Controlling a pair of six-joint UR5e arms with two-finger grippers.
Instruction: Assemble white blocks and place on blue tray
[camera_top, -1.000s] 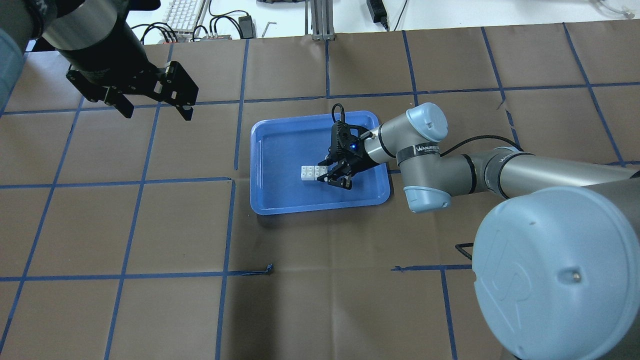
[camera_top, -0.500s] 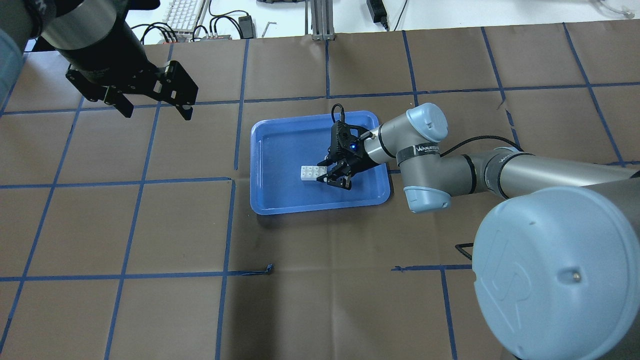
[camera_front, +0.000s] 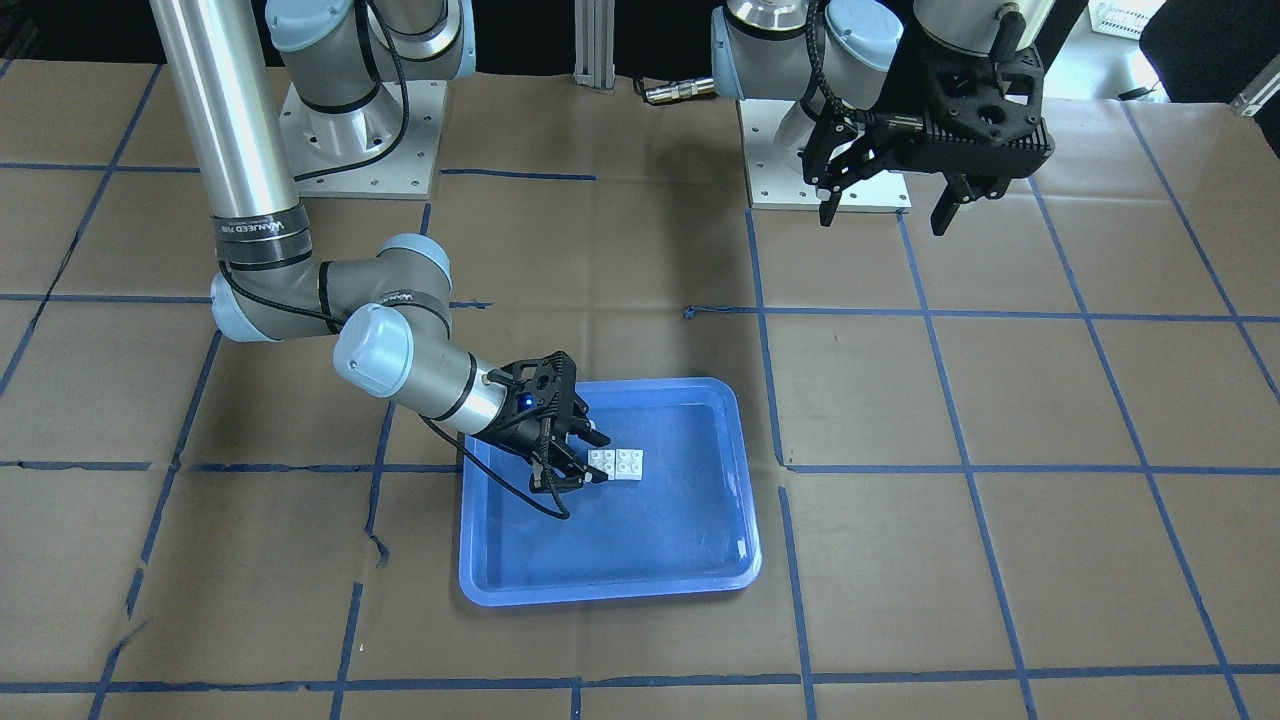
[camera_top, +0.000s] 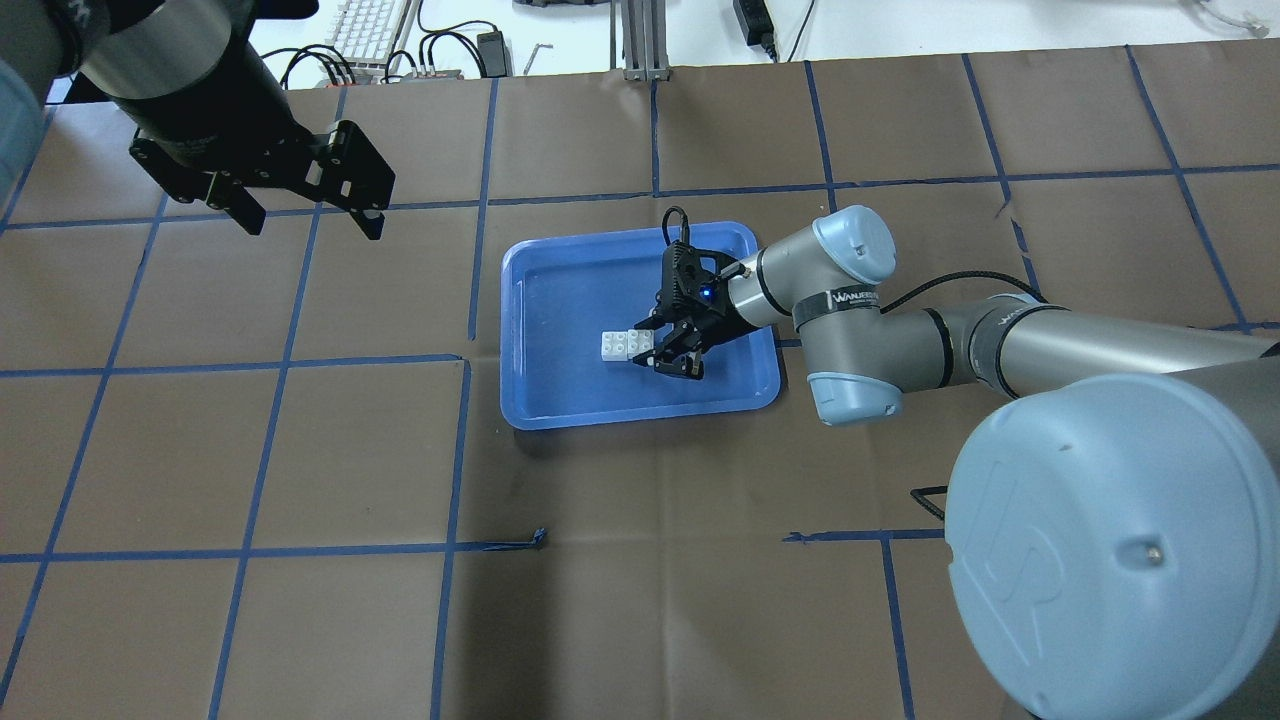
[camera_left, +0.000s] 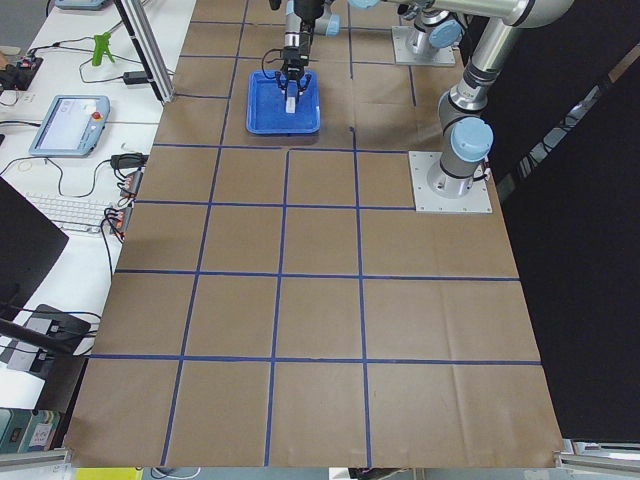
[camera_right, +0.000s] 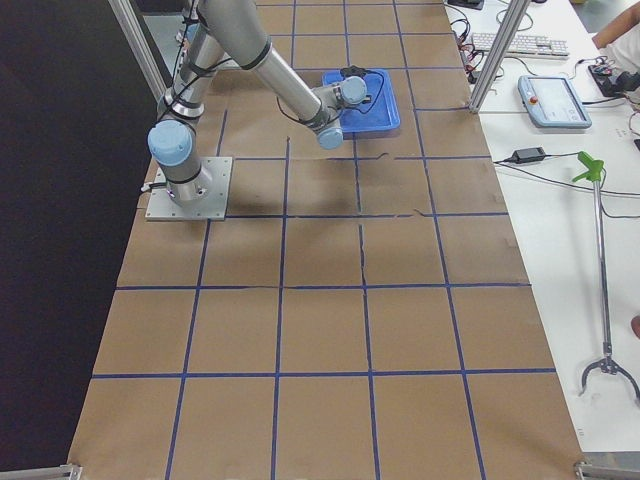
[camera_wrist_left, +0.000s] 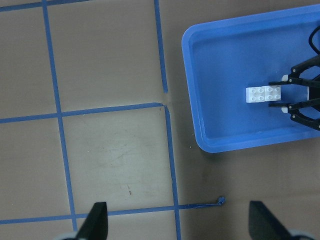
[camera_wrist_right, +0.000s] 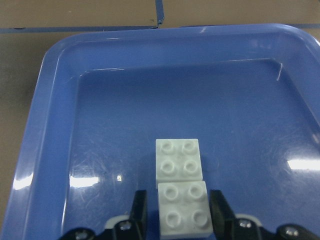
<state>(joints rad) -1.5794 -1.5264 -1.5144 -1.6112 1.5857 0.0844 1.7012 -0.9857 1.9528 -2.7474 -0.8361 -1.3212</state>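
Two white blocks (camera_top: 628, 345) lie side by side and touching, studs up, on the bottom of the blue tray (camera_top: 570, 300). My right gripper (camera_top: 652, 347) reaches low into the tray. Its fingers straddle the nearer block (camera_wrist_right: 183, 215) with a small gap on each side, so it is open. The farther block (camera_wrist_right: 178, 159) lies just beyond the fingertips. The front view shows the blocks (camera_front: 617, 464), the tray (camera_front: 650, 545) and the right gripper (camera_front: 597, 460). My left gripper (camera_top: 315, 228) hangs open and empty, high over the table, left of the tray. Its camera looks down on the blocks (camera_wrist_left: 263, 93).
Brown paper with a blue tape grid covers the table (camera_top: 350, 480). A keyboard and cables (camera_top: 370, 30) lie past the far edge. The two arm bases (camera_front: 360, 130) stand on the robot's side. A torn tape end (camera_top: 540, 538) lies in front of the tray.
Almost nothing. My left gripper has not moved. The right gripper and the blocks stay where they were.
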